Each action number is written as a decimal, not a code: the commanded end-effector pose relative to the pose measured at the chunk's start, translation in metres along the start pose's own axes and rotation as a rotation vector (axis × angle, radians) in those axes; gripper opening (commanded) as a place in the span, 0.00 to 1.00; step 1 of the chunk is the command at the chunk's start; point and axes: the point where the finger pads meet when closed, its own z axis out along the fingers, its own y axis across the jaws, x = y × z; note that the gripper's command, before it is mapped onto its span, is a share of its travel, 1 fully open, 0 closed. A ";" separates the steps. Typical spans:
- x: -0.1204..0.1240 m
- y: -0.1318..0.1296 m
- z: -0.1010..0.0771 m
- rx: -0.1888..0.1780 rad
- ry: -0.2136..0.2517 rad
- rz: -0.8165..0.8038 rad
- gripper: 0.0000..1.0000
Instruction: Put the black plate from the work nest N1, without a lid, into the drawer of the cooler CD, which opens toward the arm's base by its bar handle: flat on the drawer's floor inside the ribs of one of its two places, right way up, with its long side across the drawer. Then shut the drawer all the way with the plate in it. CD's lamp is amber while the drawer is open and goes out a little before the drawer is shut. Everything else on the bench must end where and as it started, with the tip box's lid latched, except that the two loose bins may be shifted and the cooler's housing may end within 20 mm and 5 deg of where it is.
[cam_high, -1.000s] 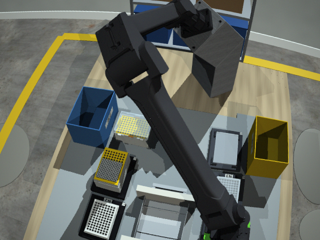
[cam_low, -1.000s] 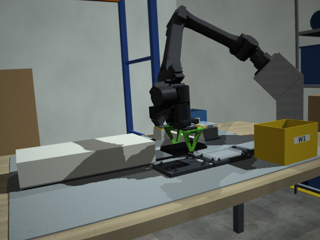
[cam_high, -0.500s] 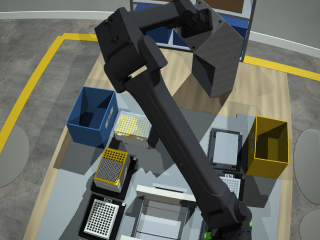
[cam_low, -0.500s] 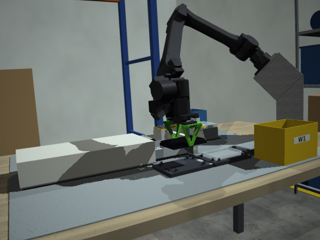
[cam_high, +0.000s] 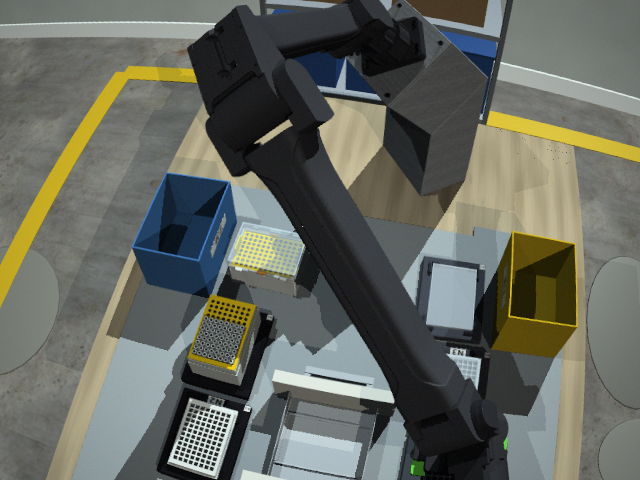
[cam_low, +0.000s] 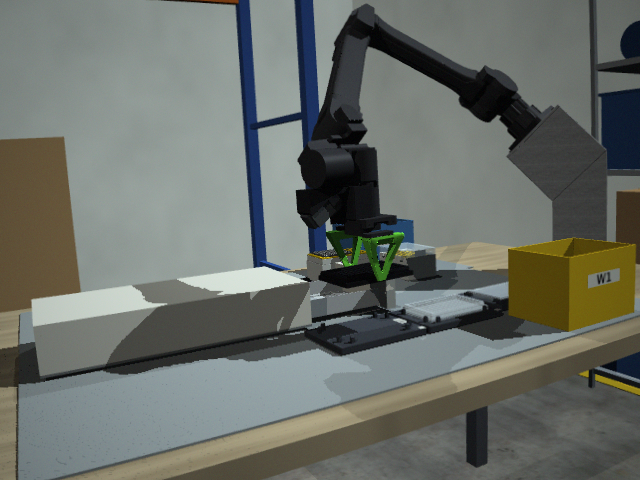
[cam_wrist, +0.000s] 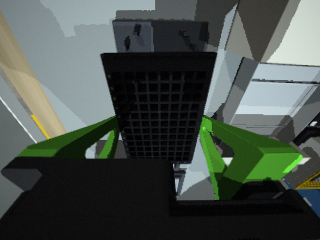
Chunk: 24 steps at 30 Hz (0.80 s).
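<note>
My gripper (cam_wrist: 159, 119) is shut on the black plate (cam_wrist: 160, 107), its green fingers clamping the two long sides. In the side view the gripper (cam_low: 368, 258) holds the plate (cam_low: 361, 273) level, well above the empty dark nest (cam_low: 356, 335). The nest also shows in the wrist view (cam_wrist: 160, 35), beyond the plate's far end. The white cooler housing (cam_low: 170, 310) lies left of the gripper. Its drawer (cam_high: 320, 439) stands open with its bar handle (cam_high: 338, 376) toward the arm's base. In the overhead view the arm hides most of the gripper (cam_high: 418, 467) and the plate.
A blue bin (cam_high: 183, 237) stands at the left and a yellow bin (cam_high: 540, 294) at the right. A tip box with a clear lid (cam_high: 266, 255), a yellow tube rack (cam_high: 222, 335), a white plate (cam_high: 201, 436), a lidded plate (cam_high: 449, 297) and a clear plate (cam_low: 444, 307) sit around the drawer.
</note>
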 end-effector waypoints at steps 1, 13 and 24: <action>-0.023 0.004 -0.046 -0.023 -0.063 0.024 0.00; -0.006 0.006 -0.042 -0.023 -0.065 0.026 0.00; -0.024 0.003 -0.075 -0.025 -0.067 0.028 0.00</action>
